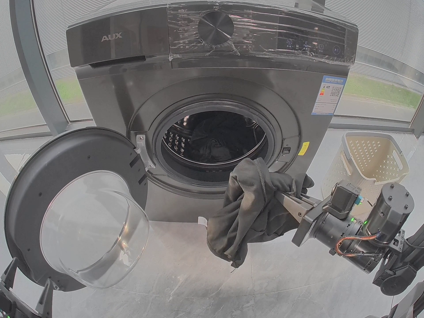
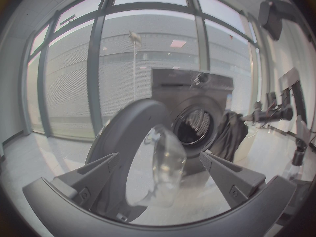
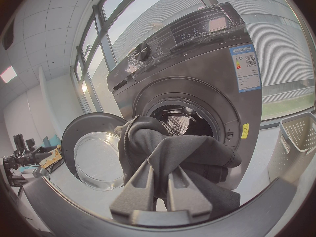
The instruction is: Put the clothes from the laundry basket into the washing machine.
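Note:
A dark grey garment (image 1: 249, 210) hangs from my right gripper (image 1: 282, 197), which is shut on it just in front of and below the washing machine's round opening (image 1: 214, 142). In the right wrist view the garment (image 3: 171, 148) bunches over the fingers (image 3: 141, 185), with the drum behind it. Dark clothes (image 1: 216, 138) lie inside the drum. The door (image 1: 73, 204) is swung wide open to the left. A beige laundry basket (image 1: 375, 160) stands right of the machine. My left gripper (image 2: 159, 160) is open and holds nothing, low at the left, facing the door (image 2: 138, 148).
The washing machine (image 1: 207, 80) stands on a pale tiled floor (image 1: 185, 270) before large windows. The open door's glass bowl (image 1: 95, 230) juts out toward my left arm. The basket (image 3: 296, 145) leans close to the machine's right side.

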Controlling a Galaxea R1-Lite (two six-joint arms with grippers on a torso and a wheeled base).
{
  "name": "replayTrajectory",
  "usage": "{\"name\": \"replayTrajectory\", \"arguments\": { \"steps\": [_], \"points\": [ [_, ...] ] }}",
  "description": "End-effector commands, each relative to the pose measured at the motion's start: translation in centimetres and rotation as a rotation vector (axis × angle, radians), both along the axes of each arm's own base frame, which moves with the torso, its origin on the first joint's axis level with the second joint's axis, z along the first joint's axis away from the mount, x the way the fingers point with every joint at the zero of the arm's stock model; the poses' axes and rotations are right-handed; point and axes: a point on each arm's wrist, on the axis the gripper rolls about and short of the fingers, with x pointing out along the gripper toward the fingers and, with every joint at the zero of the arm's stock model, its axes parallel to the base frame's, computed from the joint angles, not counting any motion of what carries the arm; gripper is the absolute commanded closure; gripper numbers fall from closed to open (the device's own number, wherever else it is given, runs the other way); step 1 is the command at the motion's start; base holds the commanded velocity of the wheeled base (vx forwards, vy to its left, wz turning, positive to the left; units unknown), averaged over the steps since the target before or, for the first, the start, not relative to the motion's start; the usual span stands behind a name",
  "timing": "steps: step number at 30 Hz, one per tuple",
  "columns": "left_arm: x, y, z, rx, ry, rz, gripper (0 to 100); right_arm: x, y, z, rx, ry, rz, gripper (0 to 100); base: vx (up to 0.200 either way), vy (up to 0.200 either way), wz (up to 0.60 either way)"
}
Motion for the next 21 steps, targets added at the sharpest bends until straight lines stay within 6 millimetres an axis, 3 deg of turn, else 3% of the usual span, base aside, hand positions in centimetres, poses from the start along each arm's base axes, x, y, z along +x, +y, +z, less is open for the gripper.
{"name": "replayTrajectory", "arguments": {
  "steps": [1, 3, 5, 6, 10, 16, 21],
  "points": [
    [-0.5, -0.4, 6.5, -0.002, -0.111, -0.177, 0, 0.8, 1.6, -0.2, 0.035, 0.017, -0.002, 100, 0.0, 0.0, 0.0],
    [1.2, -0.6, 7.2, 0.0, -0.019, -0.261, 0, 1.3, 2.3, -0.2, 0.052, 0.021, 0.002, 100, 0.0, 0.0, 0.0],
    [1.5, -0.6, 7.3, -0.002, -0.002, -0.272, 0, 1.3, 2.4, -0.2, 0.053, 0.022, 0.004, 100, 0.0, 0.0, 0.0],
    [4.0, -0.7, 8.0, 0.021, 0.073, -0.348, 0, 1.7, 2.9, 0.1, 0.071, 0.013, 0.014, 100, 0.0, 0.0, 0.0],
    [8.0, -1.1, 8.5, 0.051, 0.161, -0.448, 0, 2.5, 3.6, 0.6, 0.093, -0.009, 0.038, 100, 0.0, 0.0, 0.0],
    [13.0, -3.2, 7.5, 0.049, 0.29, -0.62, 0, 3.2, 4.5, 2.2, 0.141, -0.067, 0.115, 100, 0.0, 0.0, 0.0],
    [15.8, -5.4, 6.0, 0.066, 0.371, -0.695, 0, 3.3, 4.4, 2.3, 0.144, -0.068, 0.107, 100, 0.0, 0.0, 0.0]
  ]
}}
